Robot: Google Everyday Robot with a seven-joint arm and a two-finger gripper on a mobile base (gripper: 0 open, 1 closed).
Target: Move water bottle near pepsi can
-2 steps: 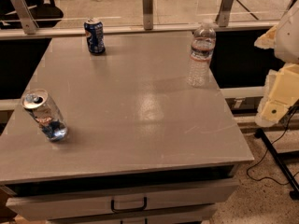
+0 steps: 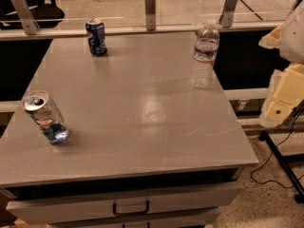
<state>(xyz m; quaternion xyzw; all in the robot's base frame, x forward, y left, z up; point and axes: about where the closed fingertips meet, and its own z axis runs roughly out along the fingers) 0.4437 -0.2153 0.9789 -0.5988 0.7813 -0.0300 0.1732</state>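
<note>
Gripper [image 2: 284,96] at the right edge of the scene, off the side of the table [image 2: 142,127], seen as pale cream blocks below a white arm segment [image 2: 295,30]. It holds nothing, is clear of every object, and is fully open. Water bottle [image 2: 204,56] the nearest object to it, upright by the far right edge of the tabletop, white cap on and label band around its upper half. Pepsi can [image 2: 96,37] upright at the far left of the table, well apart from the bottle, with bare grey surface between them. Silver can [image 2: 46,117] with red and blue marks at the near left, its top showing. Drawer with a dark handle [image 2: 130,208] beneath the near edge. Metal posts [image 2: 150,7] along the far rail; black cable [image 2: 280,160] on the speckled floor at the right.
</note>
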